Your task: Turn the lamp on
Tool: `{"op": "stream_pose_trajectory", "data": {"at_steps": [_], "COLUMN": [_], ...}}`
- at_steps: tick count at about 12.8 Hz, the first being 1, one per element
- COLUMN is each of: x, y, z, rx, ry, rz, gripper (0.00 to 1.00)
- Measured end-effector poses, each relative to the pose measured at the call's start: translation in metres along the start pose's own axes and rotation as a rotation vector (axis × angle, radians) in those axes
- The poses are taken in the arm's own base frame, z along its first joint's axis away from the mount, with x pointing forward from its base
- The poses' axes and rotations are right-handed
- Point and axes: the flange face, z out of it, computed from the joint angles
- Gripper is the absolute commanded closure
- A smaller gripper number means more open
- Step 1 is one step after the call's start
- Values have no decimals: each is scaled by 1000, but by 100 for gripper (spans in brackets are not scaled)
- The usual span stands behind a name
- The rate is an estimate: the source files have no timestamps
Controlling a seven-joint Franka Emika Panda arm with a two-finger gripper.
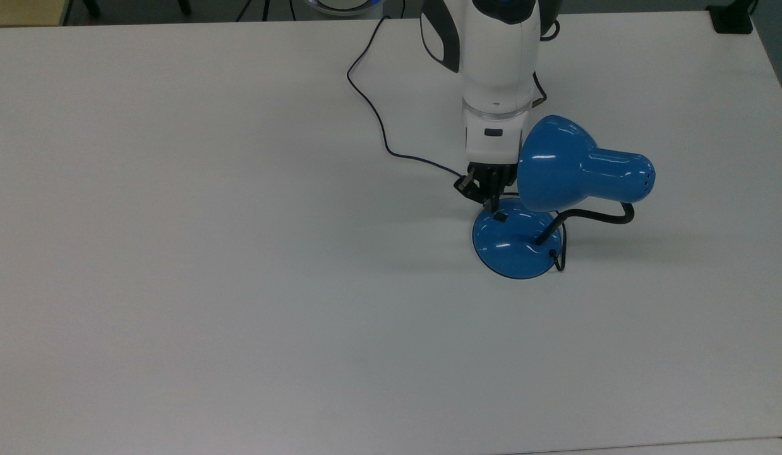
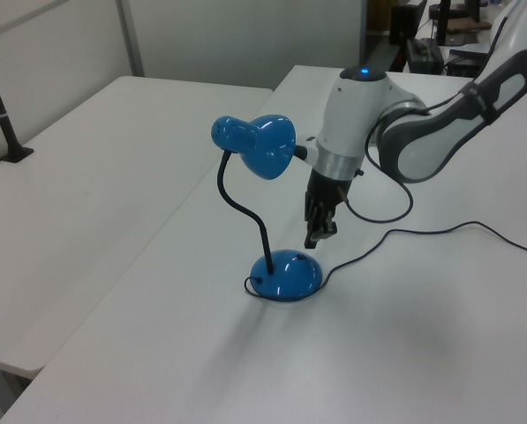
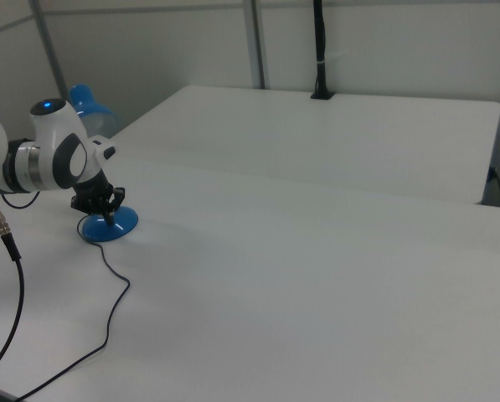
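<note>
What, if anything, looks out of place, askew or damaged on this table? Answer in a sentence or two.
Nothing stands out. The lamp stands upright on its base, its cord trails loosely across the table, and the tool hangs just above the base's black switch. Nothing is tipped, spilled or broken.

Top view looks steeply down; left and right views (opposite sides) share the lamp [image 1: 555, 189].
</note>
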Motion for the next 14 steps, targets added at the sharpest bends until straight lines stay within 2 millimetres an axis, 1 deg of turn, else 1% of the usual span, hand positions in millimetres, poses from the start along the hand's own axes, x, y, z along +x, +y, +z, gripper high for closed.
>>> {"op": "stream_pose_trajectory", "data": {"at_steps": [1,3,6,10,12,13,14], "x": [4,7,9,9,9,8,3], "y": [-6,-11,-11,-9,-6,0,6], "z": [3,7,12,13,11,8,0], "rx": [6,16,18,17,15,13,16], "ry": [35,60,91,95,98,88,31], "rz": [-11,-26,-30,-35,-30,-15,25], "gripper": [100,100,100,100,100,100,100]}}
